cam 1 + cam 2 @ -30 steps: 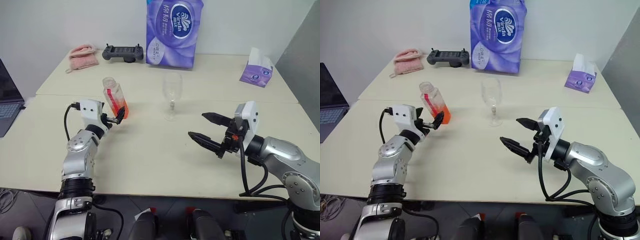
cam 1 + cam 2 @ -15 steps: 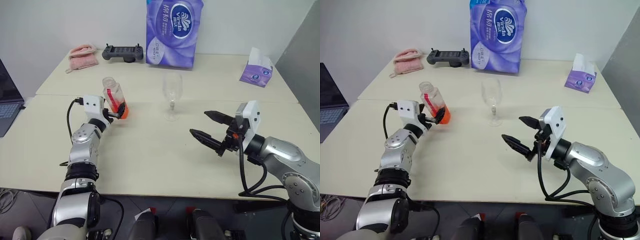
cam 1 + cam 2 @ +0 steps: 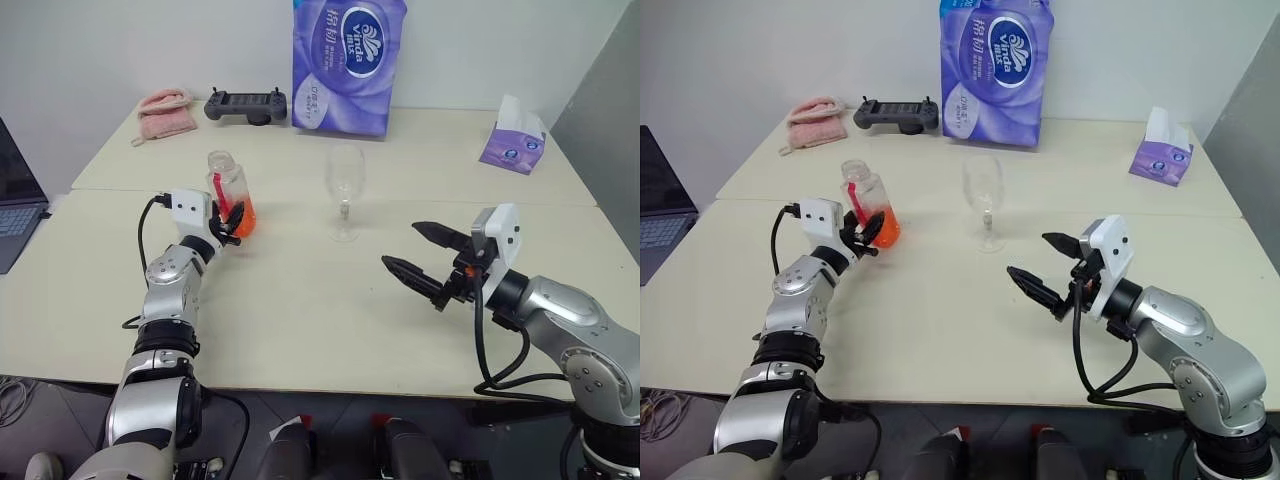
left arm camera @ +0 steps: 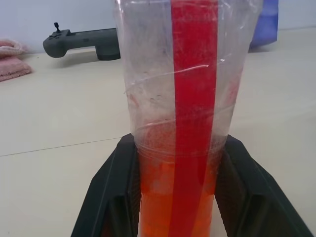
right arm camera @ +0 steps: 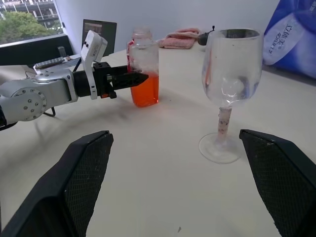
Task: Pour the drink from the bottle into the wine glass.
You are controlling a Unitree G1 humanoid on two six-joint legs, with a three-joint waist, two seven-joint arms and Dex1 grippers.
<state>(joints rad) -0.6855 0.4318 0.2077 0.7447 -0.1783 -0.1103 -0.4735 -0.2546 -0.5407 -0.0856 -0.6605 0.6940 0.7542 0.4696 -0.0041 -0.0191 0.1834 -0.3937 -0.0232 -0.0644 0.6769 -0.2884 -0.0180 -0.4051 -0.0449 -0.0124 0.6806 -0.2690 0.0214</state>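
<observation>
While the left gripper (image 3: 233, 219) pinches the bottle (image 3: 229, 193) low, the right gripper (image 3: 418, 261) stays spread, the wine glass (image 3: 344, 190) beyond it.

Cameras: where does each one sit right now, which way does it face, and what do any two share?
Left and right eye views: on the head, looking forward and down over the table; both arms show.
Left wrist view: along the left pincer, shut on the bottle.
Right wrist view: along the open right pincer, toward the wine glass.
Shared: the bottle and the black controller show in both wrist views.
</observation>
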